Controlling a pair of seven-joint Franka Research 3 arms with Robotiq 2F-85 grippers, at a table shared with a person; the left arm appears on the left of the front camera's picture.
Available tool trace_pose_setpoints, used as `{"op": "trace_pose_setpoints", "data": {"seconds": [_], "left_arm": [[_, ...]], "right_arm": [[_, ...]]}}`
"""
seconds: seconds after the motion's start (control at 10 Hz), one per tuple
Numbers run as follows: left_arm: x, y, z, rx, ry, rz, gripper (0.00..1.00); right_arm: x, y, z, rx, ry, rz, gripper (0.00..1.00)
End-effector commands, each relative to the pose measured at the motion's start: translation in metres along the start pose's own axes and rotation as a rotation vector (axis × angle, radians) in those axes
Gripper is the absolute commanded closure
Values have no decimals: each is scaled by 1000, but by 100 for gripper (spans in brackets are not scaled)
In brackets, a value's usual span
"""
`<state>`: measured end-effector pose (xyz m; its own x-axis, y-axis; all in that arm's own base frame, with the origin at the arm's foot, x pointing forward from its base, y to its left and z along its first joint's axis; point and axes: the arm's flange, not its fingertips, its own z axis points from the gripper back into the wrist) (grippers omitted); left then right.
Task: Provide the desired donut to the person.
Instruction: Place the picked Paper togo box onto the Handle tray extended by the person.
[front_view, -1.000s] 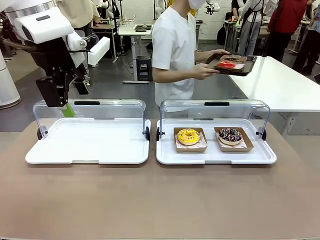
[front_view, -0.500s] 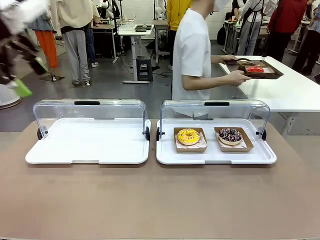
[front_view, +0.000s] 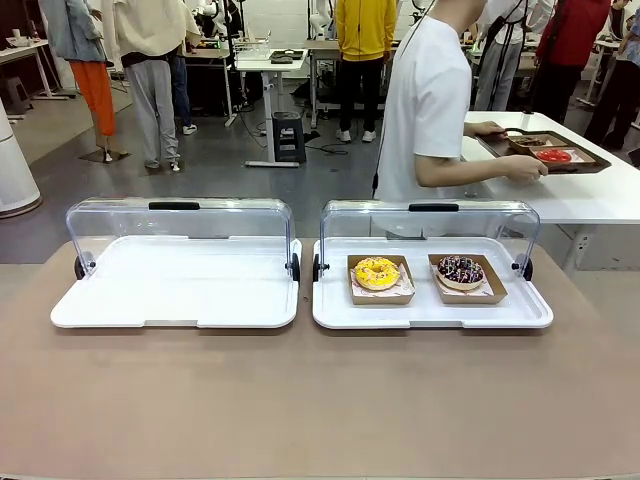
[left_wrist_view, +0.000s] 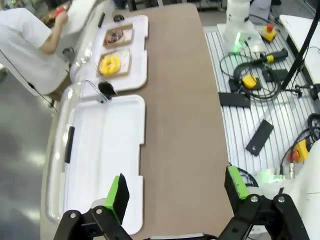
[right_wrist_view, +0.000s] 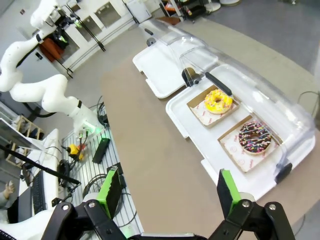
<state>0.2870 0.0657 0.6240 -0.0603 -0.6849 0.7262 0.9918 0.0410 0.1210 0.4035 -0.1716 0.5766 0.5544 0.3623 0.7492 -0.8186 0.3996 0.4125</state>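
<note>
A yellow-iced donut (front_view: 377, 272) and a chocolate donut with sprinkles (front_view: 460, 270) lie in brown paper boats on the right white tray (front_view: 430, 312), whose clear lid stands raised. The person (front_view: 430, 100) in a white top stands behind it, turned to the right, both hands on a brown tray (front_view: 545, 150) with a red donut (front_view: 553, 155) on the side table. High above the table, my left gripper (left_wrist_view: 177, 187) is open with nothing between its fingers, and the yellow donut (left_wrist_view: 109, 64) lies far off. My right gripper (right_wrist_view: 168, 192) is open too, above the table's near edge, short of both donuts (right_wrist_view: 218, 101).
The left white tray (front_view: 175, 290) holds nothing and its lid is raised. A white side table (front_view: 570, 190) stands at the far right. Bystanders and other tables fill the background. The brown tabletop (front_view: 320, 400) in front of both trays is bare.
My left arm has swung up and out of the front view. The person has turned right and carried the brown tray with the red donut over to the side table.
</note>
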Motion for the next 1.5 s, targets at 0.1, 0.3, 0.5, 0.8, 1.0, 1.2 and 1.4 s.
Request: {"op": "trace_pose_setpoints", "data": {"seconds": [0.1,0.3,0.5,0.8,1.0,1.2,1.4], "left_arm": [[-73,10,-15,160,23,95,0],[-123,18,-18,302,26,231,0],[-156,22,-16,307,-125,301,0],[-168,30,-15,252,-231,300,0],[-170,37,-16,214,-234,315,0],[-169,35,-18,205,-243,320,0],[-167,37,-21,198,-256,324,0]], "right_arm": [[0,1,-1,6,-6,5,0],[0,1,-1,6,-6,5,0],[0,1,-1,6,-6,5,0],[0,1,-1,6,-6,5,0],[0,1,-1,6,-6,5,0],[0,1,-1,6,-6,5,0],[0,1,-1,6,-6,5,0]]}}
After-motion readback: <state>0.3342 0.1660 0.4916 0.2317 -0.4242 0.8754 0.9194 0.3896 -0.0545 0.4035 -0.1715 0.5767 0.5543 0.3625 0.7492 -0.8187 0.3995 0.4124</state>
